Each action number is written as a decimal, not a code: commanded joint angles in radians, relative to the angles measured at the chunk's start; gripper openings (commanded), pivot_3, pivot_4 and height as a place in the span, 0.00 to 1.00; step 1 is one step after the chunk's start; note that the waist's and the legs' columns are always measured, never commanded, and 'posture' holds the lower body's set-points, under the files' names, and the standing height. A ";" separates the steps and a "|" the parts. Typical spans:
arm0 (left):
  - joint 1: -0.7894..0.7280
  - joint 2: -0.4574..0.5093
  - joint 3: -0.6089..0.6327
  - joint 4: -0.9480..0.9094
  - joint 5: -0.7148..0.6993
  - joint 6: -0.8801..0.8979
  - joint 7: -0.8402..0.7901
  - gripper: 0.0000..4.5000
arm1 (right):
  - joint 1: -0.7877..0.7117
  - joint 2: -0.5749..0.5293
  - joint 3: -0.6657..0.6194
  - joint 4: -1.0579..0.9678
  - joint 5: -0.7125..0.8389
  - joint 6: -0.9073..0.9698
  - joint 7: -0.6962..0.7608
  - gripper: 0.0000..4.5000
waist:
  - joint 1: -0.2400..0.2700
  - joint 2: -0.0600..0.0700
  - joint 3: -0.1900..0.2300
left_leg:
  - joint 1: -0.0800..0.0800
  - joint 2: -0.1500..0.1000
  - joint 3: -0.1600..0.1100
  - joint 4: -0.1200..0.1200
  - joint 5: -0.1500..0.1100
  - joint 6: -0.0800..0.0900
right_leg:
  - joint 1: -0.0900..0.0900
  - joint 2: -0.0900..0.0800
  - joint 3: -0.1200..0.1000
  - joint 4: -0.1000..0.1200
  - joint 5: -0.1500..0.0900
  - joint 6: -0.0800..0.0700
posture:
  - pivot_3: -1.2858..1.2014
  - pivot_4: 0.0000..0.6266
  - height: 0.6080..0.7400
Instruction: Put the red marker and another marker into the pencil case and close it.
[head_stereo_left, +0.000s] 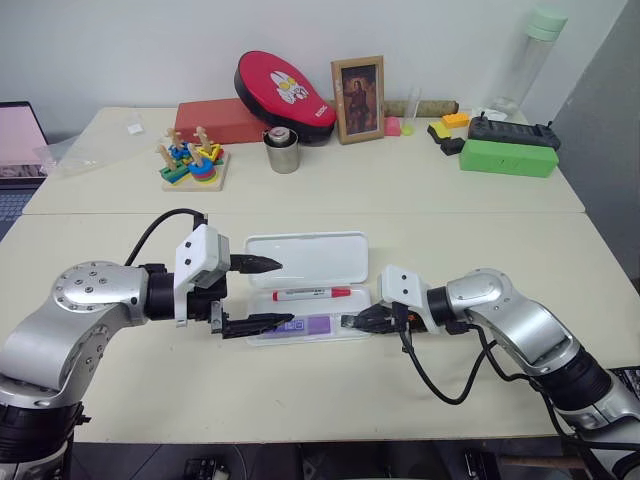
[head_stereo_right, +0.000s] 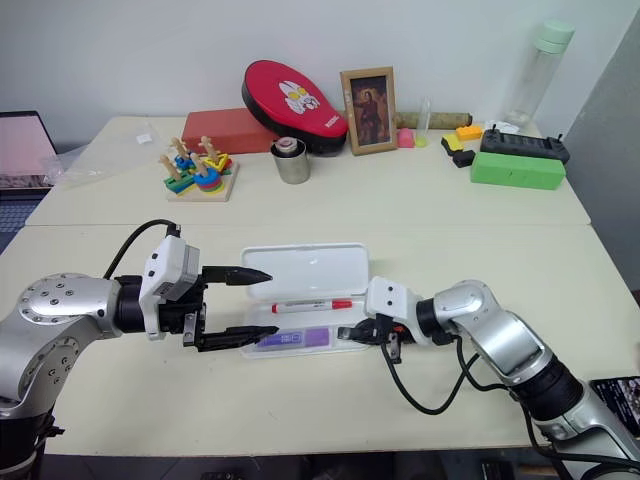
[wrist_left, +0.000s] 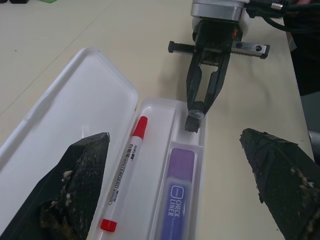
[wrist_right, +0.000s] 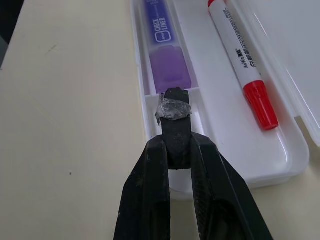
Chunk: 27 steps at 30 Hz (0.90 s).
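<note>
White plastic pencil case (head_stereo_left: 305, 258) lies open on the tabletop, red marker (head_stereo_left: 311, 294) and purple highlighter (head_stereo_left: 305, 325) inside. Left tool (head_stereo_left: 262, 295) gapes; right tool (wrist_right: 176, 116) pinches a dark cap. Lid's light, springy: push its free edge.

Cream table (head_stereo_left: 480, 260) bearing an open white pencil case (head_stereo_left: 305, 258) near its front edge; farther back, a wooden stacking toy (head_stereo_left: 193, 165), metal cup (head_stereo_left: 282, 151), framed picture (head_stereo_left: 359, 98), and green box (head_stereo_left: 508, 157).
</note>
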 joint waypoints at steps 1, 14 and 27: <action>0.001 0.002 0.003 -0.035 -0.017 0.005 0.011 1.00 | -0.007 0.006 -0.009 -0.015 -0.011 -0.020 0.000 0.25 | 0.000 0.000 0.000 | 0.000 0.000 0.000 0.000 0.000 0.000 | 0.000 0.000 0.000 0.000 0.000 0.000 | 0.52 0.24 1.00; 0.019 -0.022 0.018 -0.057 -0.040 0.040 0.077 1.00 | -0.049 0.008 -0.046 -0.014 0.017 -0.027 0.038 0.94 | 0.000 0.000 0.000 | 0.000 0.000 0.000 0.000 0.000 0.000 | 0.000 0.000 0.000 0.000 0.000 0.000 | 0.52 0.24 1.00; 0.176 -0.182 0.310 -0.175 -0.146 0.108 0.411 1.00 | -0.564 0.286 -0.276 0.623 0.086 -0.041 -0.106 0.72 | -0.008 0.000 0.000 | 0.001 0.002 -0.001 0.001 0.000 0.000 | 0.001 0.002 0.000 0.001 0.001 -0.001 | 0.52 0.24 1.00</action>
